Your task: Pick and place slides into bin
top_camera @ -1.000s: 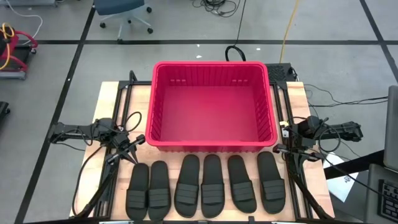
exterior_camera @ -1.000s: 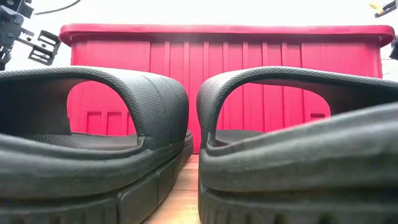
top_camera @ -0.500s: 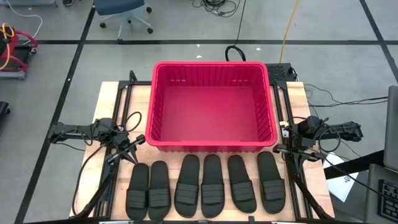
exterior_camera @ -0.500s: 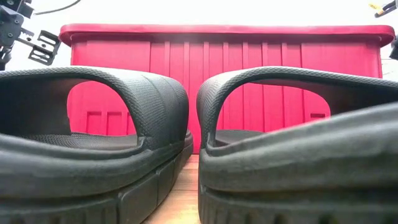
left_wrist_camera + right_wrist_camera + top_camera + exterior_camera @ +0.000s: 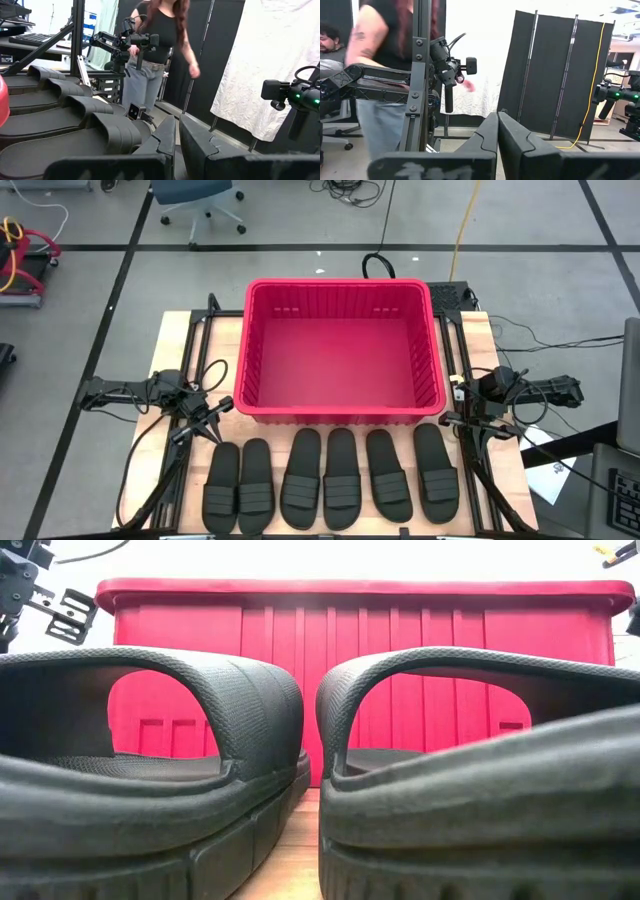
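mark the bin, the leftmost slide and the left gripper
bin (image 5: 340,285): high view, far rim.
leftmost slide (image 5: 221,501): high view, strap.
left gripper (image 5: 216,431): high view, between its fingertips, beside the bin's near left corner.

Probably robotics lab: taped floor (image 5: 100,300), trailing cables (image 5: 462,225), black partition screens (image 5: 555,75), camera rigs.
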Action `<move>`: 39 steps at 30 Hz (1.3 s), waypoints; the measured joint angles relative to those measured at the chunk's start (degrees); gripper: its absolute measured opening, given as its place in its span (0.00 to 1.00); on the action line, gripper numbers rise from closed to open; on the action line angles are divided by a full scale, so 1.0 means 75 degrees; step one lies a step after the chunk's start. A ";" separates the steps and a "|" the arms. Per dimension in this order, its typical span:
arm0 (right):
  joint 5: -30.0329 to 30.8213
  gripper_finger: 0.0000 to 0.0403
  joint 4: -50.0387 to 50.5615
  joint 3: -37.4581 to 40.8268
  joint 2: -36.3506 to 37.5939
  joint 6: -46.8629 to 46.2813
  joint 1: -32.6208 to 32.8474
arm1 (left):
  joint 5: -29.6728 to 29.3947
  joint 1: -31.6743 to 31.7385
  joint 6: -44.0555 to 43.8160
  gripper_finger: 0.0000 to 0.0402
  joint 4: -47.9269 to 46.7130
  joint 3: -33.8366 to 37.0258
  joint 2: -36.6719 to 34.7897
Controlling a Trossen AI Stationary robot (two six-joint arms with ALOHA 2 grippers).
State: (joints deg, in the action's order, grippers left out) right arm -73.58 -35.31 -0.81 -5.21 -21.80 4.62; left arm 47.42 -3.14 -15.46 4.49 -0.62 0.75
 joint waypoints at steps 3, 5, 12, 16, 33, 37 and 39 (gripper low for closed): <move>0.0000 0.00 0.0000 0.0001 0.0000 0.0000 0.0000 | -0.0001 -0.0002 0.0000 0.06 0.0000 0.0000 -0.0001; 0.0000 0.00 0.0000 0.0000 0.0000 0.0000 0.0000 | 0.0000 -0.0003 0.0000 0.06 0.0000 0.0000 -0.0002; 0.0027 0.00 0.0000 0.0000 0.0001 0.0007 0.0000 | -0.0002 -0.0001 0.0000 0.06 0.0000 0.0000 -0.0001; 0.0210 0.00 0.0000 -0.0001 0.0000 0.0013 0.0000 | 0.0000 -0.0003 0.0000 0.06 0.0000 0.0000 0.0000; 0.1204 0.00 0.0000 -0.0001 0.0000 0.0519 0.0000 | -0.0056 -0.0003 0.0003 0.06 0.0000 0.0000 0.0000; 0.1207 0.00 0.0000 -0.0001 0.0000 0.0535 0.0000 | -0.0383 -0.0003 0.0100 0.06 0.0006 0.0000 0.0000; 0.1207 0.00 0.0000 -0.0001 0.0000 0.0446 0.0000 | -0.0725 -0.0002 0.0444 0.06 0.0006 0.0000 -0.0001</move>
State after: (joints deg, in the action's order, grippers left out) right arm -64.53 -35.31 -0.82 -5.21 -18.46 4.62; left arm 41.98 -3.15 -12.14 4.54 -0.62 0.75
